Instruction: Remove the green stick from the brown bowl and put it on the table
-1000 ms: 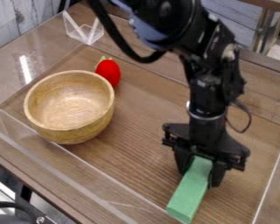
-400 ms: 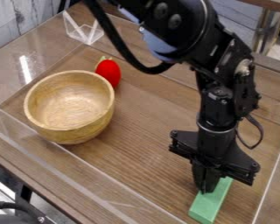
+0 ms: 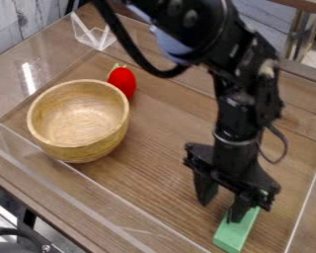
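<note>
One green stick (image 3: 236, 232) on table (image 3: 147, 168) | tool (image 3: 231, 201) open | writing: seemingly none

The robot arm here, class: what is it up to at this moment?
A single black robot arm has just let go of a green stick to the right of a brown bowl. The stick now lies flat on the table, near the front right edge, well apart from the bowl, which is empty. The gripper points straight down just above the stick's far end with its jaws open, so nothing is held. A red object sits behind the bowl, untouched.
</note>
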Tool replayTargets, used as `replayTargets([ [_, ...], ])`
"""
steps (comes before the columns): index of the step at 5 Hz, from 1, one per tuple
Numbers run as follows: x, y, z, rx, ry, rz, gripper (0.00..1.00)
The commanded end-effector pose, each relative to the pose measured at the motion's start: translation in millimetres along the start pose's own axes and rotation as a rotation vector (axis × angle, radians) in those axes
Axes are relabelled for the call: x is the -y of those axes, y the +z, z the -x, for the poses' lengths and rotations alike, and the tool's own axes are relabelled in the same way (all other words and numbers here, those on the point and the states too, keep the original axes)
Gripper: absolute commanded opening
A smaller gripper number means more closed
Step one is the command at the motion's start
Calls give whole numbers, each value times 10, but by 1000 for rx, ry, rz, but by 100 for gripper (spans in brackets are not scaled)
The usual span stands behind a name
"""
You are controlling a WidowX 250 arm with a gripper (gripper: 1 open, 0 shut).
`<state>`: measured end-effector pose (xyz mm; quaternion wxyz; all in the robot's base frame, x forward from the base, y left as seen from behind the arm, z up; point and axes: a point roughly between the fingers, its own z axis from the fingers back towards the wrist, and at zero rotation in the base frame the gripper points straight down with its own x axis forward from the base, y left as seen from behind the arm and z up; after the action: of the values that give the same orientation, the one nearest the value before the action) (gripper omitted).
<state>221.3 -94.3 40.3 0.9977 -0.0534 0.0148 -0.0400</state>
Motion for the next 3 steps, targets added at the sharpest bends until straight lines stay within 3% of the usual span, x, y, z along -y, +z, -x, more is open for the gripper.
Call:
replayTargets([
  [1, 119, 194, -215, 85, -13, 3, 100],
  [3, 224, 240, -292, 71, 15, -1, 100],
])
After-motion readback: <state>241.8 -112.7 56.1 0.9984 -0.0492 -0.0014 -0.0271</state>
